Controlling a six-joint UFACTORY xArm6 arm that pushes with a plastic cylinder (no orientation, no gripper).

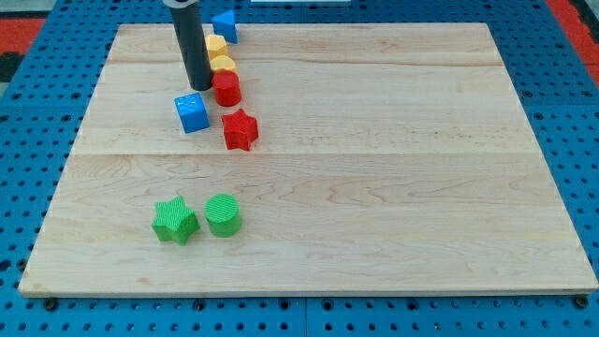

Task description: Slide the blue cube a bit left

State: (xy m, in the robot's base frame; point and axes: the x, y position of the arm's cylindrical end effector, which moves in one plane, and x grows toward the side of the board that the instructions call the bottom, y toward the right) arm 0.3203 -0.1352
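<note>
Behind my tip point(199, 88), half-hidden yellow blocks point(219, 54)

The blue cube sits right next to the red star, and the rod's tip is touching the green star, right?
Not quite. My tip is nowhere near the green star; it stands just above the blue cube, towards the view's top, beside the red cylinder. The blue cube does sit next to the red star. The camera view shows this.

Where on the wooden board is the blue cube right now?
The blue cube sits in the board's upper left part, just left of the red star-shaped block and below-left of the red cylinder, with my tip just above it.
</note>
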